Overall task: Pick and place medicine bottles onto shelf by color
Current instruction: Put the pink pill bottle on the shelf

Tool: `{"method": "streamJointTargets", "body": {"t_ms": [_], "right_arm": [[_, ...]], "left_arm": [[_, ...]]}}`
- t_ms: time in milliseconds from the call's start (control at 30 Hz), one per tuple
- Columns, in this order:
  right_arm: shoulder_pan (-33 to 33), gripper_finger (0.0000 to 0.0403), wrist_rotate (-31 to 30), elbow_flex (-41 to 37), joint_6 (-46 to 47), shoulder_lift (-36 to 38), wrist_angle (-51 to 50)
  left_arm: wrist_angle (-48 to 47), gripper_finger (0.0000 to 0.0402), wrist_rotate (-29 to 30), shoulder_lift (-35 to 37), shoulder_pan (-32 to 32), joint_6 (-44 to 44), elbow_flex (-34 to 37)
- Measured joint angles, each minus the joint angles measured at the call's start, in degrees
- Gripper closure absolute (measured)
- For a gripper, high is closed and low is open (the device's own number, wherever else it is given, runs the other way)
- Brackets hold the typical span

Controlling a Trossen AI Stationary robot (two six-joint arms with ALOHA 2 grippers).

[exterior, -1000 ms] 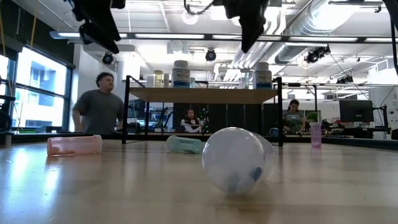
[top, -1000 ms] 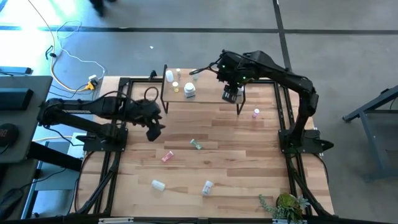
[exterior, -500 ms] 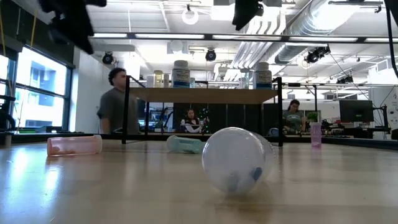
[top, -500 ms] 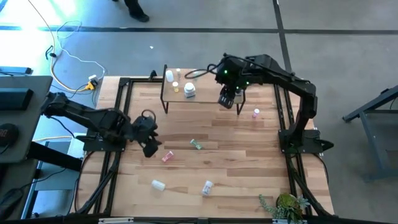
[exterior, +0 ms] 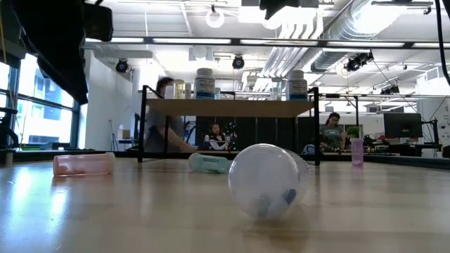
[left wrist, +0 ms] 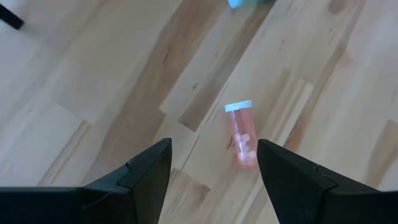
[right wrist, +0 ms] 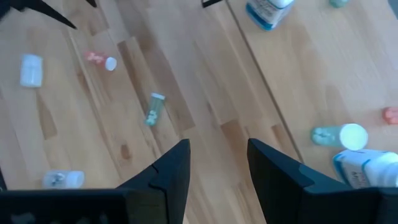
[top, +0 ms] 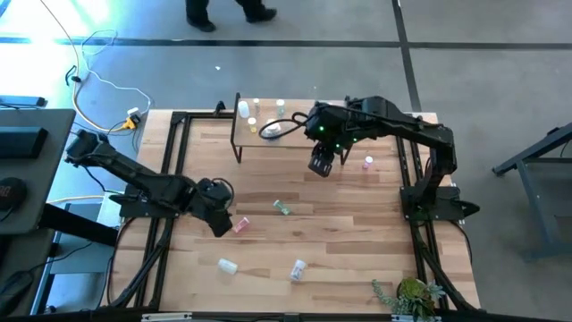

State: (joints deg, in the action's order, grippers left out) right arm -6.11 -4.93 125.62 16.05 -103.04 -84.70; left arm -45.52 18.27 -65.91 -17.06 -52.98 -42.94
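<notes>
A pink bottle [left wrist: 241, 134] with a white cap lies on its side on the table. My left gripper [left wrist: 214, 171] hangs open just above it, a finger to either side, touching nothing; in the high view it [top: 218, 220] is left of the bottle [top: 239, 225]. My right gripper [top: 320, 164] stands open and empty, in front of the shelf [top: 304, 136]. In its wrist view nothing lies between its fingers [right wrist: 217, 168]. A green bottle [top: 281, 207], a white one [top: 227, 265] and a clear one [top: 298, 268] lie on the table. Another pink bottle [top: 367, 163] stands upright at the right.
Several white and pale bottles [top: 253, 121] stand on the shelf's left part. In the low view the clear bottle [exterior: 267, 180] lies close to the camera, in front of the shelf [exterior: 228, 107]. A small plant [top: 411, 293] sits at the near right corner. People move beyond the table.
My left gripper has swung toward the table's near edge and come down toward the lying pink bottle, staying open. My right gripper has moved off the shelf's right end toward the near edge and risen a little. No bottle has moved.
</notes>
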Motion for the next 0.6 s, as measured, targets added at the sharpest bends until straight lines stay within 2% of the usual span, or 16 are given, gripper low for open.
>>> {"method": "streamJointTargets", "body": {"t_ms": [167,333,600], "right_arm": [[0.8,0.0251,0.0,0.0,0.6,0.0,0.1],[0.9,0.0251,0.0,0.0,0.6,0.0,0.6],[0.9,0.0252,-0.1,0.0,0.6,0.0,0.9]], "left_arm": [[4.8,0.0174,-0.4,-6.7,-0.7,1.1,0.0],[9.1,0.0174,-3.3,-12.7,-1.0,2.1,0.0],[13.3,0.0174,-6.0,-19.5,-1.0,2.2,0.0]]}}
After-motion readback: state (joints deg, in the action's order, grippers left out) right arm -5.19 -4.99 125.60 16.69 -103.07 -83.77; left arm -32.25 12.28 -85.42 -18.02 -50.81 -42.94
